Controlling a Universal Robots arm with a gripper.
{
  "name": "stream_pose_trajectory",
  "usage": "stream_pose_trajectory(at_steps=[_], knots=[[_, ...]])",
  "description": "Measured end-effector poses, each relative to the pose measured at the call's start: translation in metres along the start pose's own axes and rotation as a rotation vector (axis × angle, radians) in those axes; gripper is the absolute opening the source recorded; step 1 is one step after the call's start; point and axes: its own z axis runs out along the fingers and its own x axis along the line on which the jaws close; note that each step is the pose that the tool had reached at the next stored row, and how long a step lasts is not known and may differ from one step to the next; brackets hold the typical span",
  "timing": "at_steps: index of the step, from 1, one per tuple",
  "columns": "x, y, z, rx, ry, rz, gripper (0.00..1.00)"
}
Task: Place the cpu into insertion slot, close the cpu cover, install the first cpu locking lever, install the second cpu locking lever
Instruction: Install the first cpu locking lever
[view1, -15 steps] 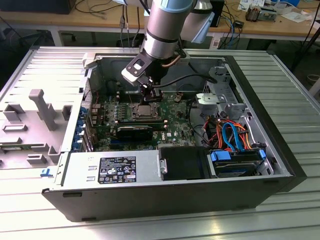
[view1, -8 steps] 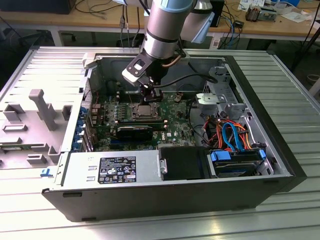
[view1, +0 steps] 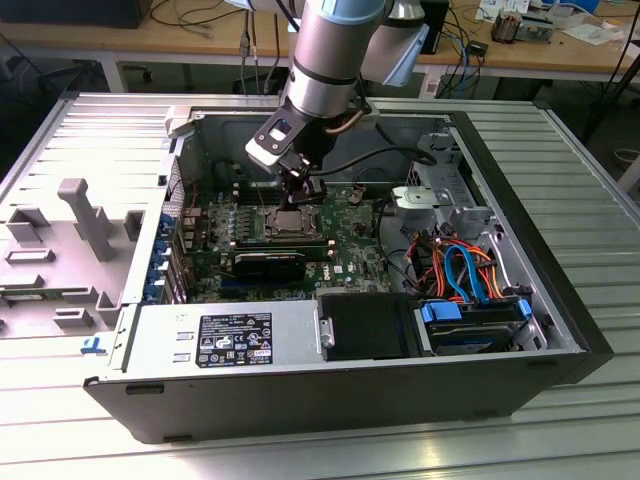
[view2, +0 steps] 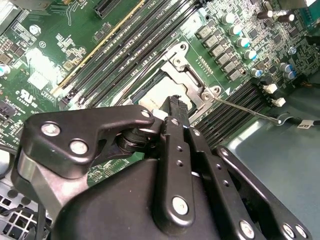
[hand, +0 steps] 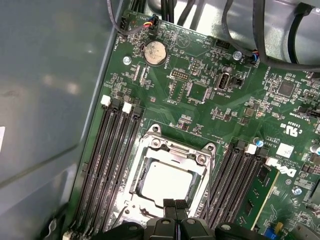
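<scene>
both fingers of the gripper (hand: 175, 203) are pressed together, nothing between them, just over the edge of the insertion slot (hand: 148, 142). the cpu (hand: 167, 181) lies in this slot, the cpu cover (hand: 181, 151) down around it. i think the tips may slip off the thin locking lever (view2: 247, 109) beside the slot, so it springs back.

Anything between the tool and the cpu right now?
No. In the first wrist view the tool overlaps one edge of the cpu, which sits under the cover; no gap shows. Contact cannot be told.
</scene>
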Motion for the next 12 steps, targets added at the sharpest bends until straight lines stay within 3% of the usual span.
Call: stream_pose_trajectory(at_steps=[12], knots=[[0.0000,0.0000,0.0000,0.0024,-0.0068,-0.040,0.11]])
